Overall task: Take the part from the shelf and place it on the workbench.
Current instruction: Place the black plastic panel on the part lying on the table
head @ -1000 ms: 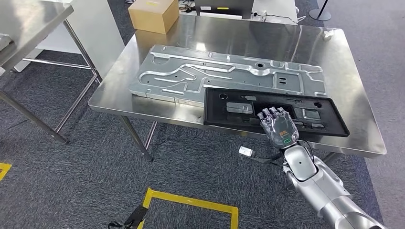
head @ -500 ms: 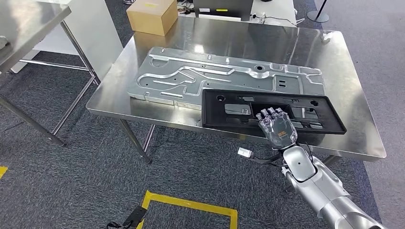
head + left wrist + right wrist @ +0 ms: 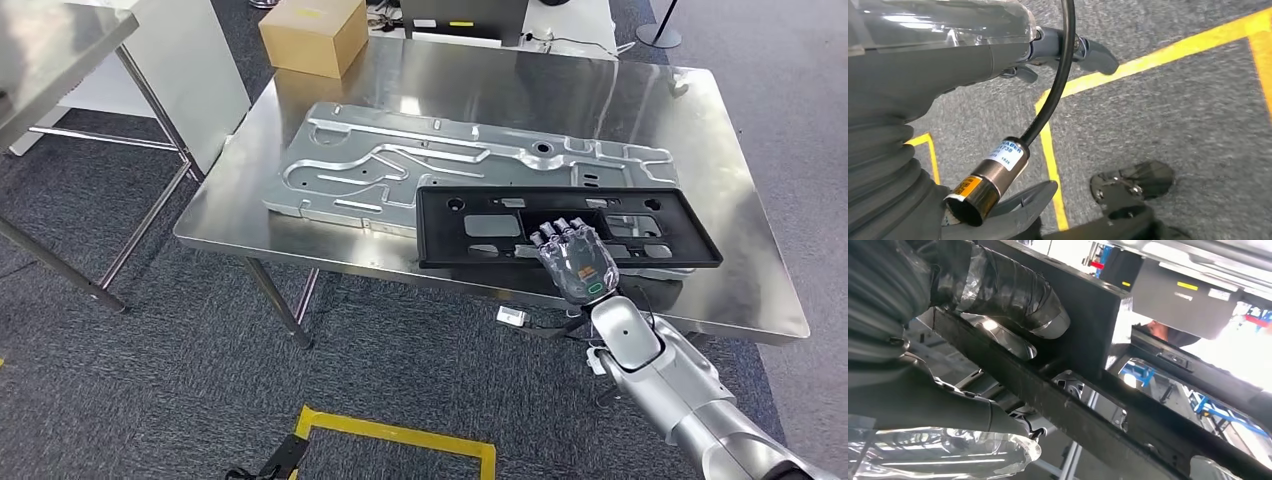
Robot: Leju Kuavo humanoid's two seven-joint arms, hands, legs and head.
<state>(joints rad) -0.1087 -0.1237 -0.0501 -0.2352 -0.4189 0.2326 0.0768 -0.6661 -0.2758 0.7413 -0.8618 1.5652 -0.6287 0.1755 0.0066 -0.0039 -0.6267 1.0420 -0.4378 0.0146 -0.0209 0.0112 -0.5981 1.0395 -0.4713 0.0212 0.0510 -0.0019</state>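
Right hand point(image 3: 574, 262) grips the black part point(image 3: 640, 215) at its near long edge, fingers curled over the rim into a cutout. Right wrist view confirms: thumb on 1 face, fingers point(image 3: 1013, 285) wrapped on the other, pinching the frame bar. So the hold is firm, not just resting

Part sits low over the workbench point(image 3: 735, 150), with the silver plate point(image 3: 400, 160) beneath it. Can't tell if the part's underside is touching the plate or just above it; near edge looks close to the bench front lip

Left hand point(image 3: 973, 45) hangs over grey carpet with yellow tape lines, nothing in it, fingers loosely bent as far as I can see

Judgement, step in hand is the set-down:
- lower flat, keep the long edge parallel to the bench front, no tilt at either free end since it's a 1-hand hold near the middle
- push it a bit further in before release, near edge looks close to overhang
- avoid leaving an edge hanging off the plate, it'd rock
- open the fingers only once weight is on the bench, then lift them up out of the cutout so they don't drag the frame back

Risk: fingers snag the cutout rim on withdrawal
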